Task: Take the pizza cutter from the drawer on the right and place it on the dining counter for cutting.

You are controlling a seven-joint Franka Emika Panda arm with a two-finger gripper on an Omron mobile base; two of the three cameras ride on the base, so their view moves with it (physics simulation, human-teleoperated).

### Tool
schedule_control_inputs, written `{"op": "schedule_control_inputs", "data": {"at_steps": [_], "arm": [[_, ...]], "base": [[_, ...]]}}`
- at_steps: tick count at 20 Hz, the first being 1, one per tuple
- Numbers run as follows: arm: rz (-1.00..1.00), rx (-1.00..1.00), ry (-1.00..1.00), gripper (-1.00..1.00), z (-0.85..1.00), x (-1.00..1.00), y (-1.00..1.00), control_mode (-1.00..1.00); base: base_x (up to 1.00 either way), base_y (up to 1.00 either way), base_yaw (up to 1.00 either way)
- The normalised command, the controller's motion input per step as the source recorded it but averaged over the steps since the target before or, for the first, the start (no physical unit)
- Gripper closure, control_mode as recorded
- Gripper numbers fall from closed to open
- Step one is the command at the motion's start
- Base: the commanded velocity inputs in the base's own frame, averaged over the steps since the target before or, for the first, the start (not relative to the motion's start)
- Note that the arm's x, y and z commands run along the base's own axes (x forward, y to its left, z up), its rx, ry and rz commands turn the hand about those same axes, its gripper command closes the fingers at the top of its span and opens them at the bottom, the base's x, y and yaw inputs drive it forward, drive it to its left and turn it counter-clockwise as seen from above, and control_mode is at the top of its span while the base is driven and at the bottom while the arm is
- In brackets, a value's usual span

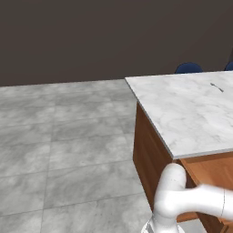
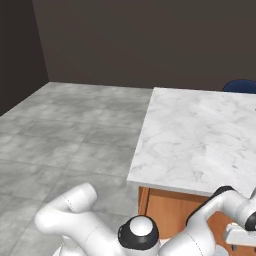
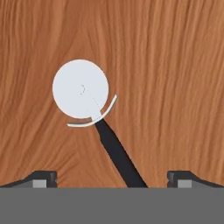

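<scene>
Left base view: one dining counter, its white grey-veined slab running from centre out past 3 o'clock, the right part cut off by the frame; wooden body below, partly hidden by the white arm at 5 o'clock; you will find the hand itself out of frame here. One small dark mark on the slab towards 2 o'clock, too small to identify. Two blue rounded chair backs behind the far edge at 1 to 2 o'clock, the second clipped by the frame. Grey tiled floor across 7 to 11 o'clock.

Right base view: the same counter, slab from centre to 3 o'clock, cut off on the right; one blue chair back at 2 o'clock, half clipped. The arm lies folded along the bottom from 7 to 4 o'clock; its far end drops below the slab's near edge at 4 o'clock and leaves the frame, so you cannot read the tool from here.

Hand view: one pizza cutter lying flat on a brown wood-grain surface, which looks like the drawer floor; round pale wheel at 10 o'clock of centre, curved guard beneath it, black handle running to 6 o'clock, its end hidden by the bottom band. Gripper: two fingertips counted, at 7 and 5 o'clock, spread wide apart; the handle passes between them, touching neither.
</scene>
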Motion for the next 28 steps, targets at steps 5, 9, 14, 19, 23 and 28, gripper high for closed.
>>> {"op": "schedule_control_inputs", "data": {"at_steps": [5, 9, 14, 19, 23, 28], "arm": [[0.01, 0.00, -0.24, -1.00, -0.30, 0.00, 0.00, -1.00], [0.00, 0.00, -0.18, -1.00, -0.39, 0.00, -0.02, -1.00], [0.00, 0.00, -0.03, -1.00, -0.12, 0.00, -0.05, -1.00], [0.00, 0.00, 0.00, -1.00, -0.06, 0.00, 0.00, -1.00], [0.00, 0.00, -0.01, -1.00, -0.20, 0.00, -0.01, -1.00], [0.02, -0.01, 0.00, -1.00, -0.21, 0.00, 0.00, -1.00]], "base": [[0.00, 0.00, 0.00], [0.00, 0.00, 0.00], [0.00, 0.00, 0.00], [0.00, 0.00, 0.00], [0.00, 0.00, 0.00], [0.00, 0.00, 0.00]]}}
